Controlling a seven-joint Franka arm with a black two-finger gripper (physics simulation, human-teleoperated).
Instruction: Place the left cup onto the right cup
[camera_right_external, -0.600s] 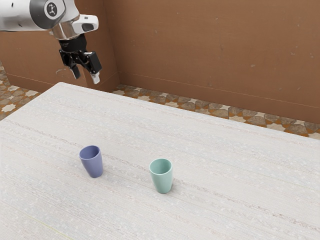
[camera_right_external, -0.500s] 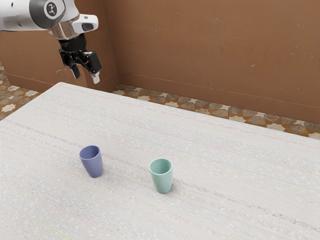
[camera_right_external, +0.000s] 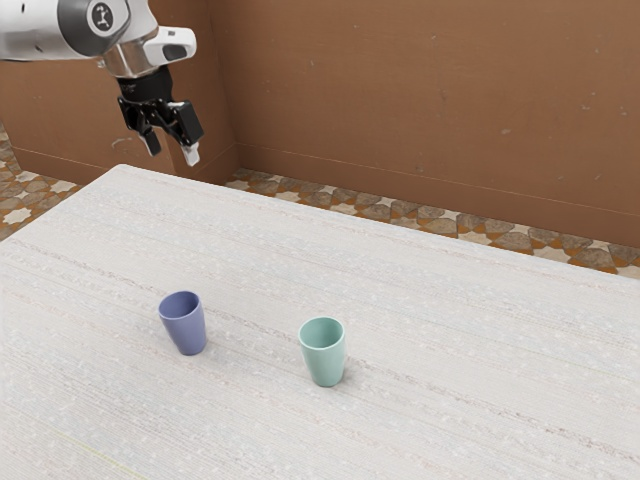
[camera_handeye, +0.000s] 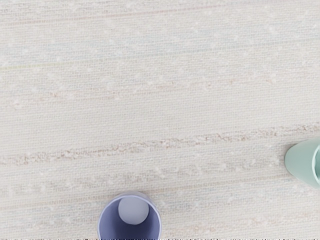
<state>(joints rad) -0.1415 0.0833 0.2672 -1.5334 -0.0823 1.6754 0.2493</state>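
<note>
Hand (camera_right_external: 171, 153) hung spread, high over far edge of bench (camera_right_external: 450, 330); purple cup (camera_right_external: 183, 322) and green cup (camera_right_external: 322, 351) stood upright, apart.

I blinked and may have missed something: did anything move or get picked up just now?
Hardly anything. The hand hangs open above the far corner of the table, at most a hair higher than before, holding nothing. The purple cup and the green cup stand upright and apart, just where they were.

A pale wood-grain table (camera_right_external: 480, 300) stands before brown walls (camera_right_external: 450, 90) and patterned tile floor (camera_right_external: 420, 212).
</note>
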